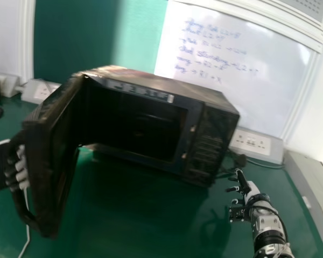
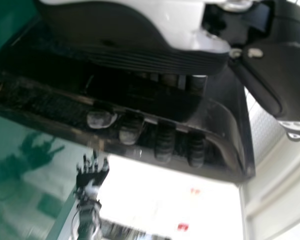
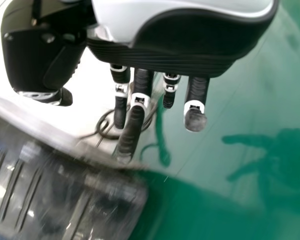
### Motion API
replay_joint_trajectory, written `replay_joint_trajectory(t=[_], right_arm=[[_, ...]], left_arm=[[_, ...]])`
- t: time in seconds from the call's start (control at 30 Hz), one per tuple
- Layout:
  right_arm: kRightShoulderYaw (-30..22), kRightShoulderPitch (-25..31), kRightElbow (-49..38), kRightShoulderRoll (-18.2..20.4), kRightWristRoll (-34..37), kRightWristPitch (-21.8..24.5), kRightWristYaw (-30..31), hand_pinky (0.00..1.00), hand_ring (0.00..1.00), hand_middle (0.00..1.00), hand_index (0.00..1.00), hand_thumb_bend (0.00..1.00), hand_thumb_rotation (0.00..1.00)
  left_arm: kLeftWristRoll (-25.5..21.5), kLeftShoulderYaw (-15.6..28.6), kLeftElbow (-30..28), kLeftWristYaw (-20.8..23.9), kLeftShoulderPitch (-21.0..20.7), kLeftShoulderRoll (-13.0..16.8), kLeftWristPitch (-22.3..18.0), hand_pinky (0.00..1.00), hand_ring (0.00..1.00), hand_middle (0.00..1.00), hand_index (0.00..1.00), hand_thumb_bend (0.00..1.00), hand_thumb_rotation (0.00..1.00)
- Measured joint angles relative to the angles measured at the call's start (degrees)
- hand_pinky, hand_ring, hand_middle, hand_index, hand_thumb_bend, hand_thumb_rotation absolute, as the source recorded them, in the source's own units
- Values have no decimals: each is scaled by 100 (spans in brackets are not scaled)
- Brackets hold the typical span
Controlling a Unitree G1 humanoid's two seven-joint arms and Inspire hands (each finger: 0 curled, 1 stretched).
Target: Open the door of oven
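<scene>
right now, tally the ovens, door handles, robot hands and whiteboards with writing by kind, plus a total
Oven, its door standing open: 1
Door handle: 1
Robot hands, left hand curled round the handle and right hand open: 2
Whiteboard with writing: 1
Total: 5

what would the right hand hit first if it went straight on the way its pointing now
Probably the dark cable beside the oven, though depth is unclear: the right hand also points close to the oven's near corner and might brush that first.
</scene>
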Motion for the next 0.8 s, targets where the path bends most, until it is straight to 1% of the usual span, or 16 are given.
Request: replay_joint_trajectory(t=[0.07,0.1,0.17,0.2,0.23,0.27,0.3,0.33,0.37,0.5,0.53,0.6,0.63,0.67,0.73,0.8], right_arm=[[-3,13,27,-43,-18,56,-100,5,12,27,74,61,83],[-14,48,47,-113,-17,68,-117,5,12,27,73,61,82],[-49,52,47,-167,-10,72,-128,4,11,26,72,61,82],[-49,52,48,-175,-11,94,-128,5,12,26,73,61,83],[-51,53,50,-206,-13,122,-134,5,12,27,79,60,83],[-52,54,59,-226,-16,137,-154,5,12,27,84,60,83],[-53,55,60,-231,-16,138,-177,5,12,27,88,62,83],[-54,55,60,-238,-17,138,-191,5,12,27,87,62,84],[-55,55,60,-243,-17,138,-194,5,12,27,82,60,83],[-16,55,60,-255,-58,137,-191,5,12,27,73,61,83],[2,55,60,-254,-66,136,-189,5,12,27,72,60,83],[27,54,58,-254,-82,134,-186,6,13,28,71,61,86],[38,54,56,-248,-92,124,-182,6,13,28,71,61,86],[50,54,54,-242,-98,115,-166,6,13,28,73,61,86],[47,54,47,-214,-97,104,-123,6,13,29,75,60,84],[45,54,43,-181,-95,81,-74,5,13,28,76,58,84]], left_arm=[[406,107,360,466,-14,-4,-254,9,12,12,8,38,33],[556,136,573,660,-13,-20,-316,9,12,12,8,37,33],[557,292,731,782,-78,-66,-512,9,12,13,8,39,33],[578,353,771,781,-101,-51,-610,10,12,13,8,37,35],[682,383,858,786,-100,-42,-675,10,13,13,8,35,38],[730,405,943,815,-100,-43,-751,10,13,14,8,35,39],[742,447,987,814,-100,-43,-839,10,13,14,9,36,38],[769,494,1041,834,-101,-41,-917,11,13,14,9,37,38],[793,537,1078,865,-101,-41,-961,11,13,15,9,38,38],[875,604,1219,898,-106,-25,-1106,12,15,16,10,36,41],[881,606,1264,898,-115,-25,-1141,12,15,16,10,36,41],[922,615,1321,932,-141,-30,-1236,13,15,17,11,35,44],[968,617,1327,1072,-166,-68,-1315,12,15,17,12,35,46],[1049,630,1319,1377,-224,-174,-1448,12,15,17,13,36,49],[1257,667,1242,2139,-329,-423,-1714,13,16,19,16,42,61],[1448,729,994,3108,-443,-757,-1871,16,20,24,23,53,75]])
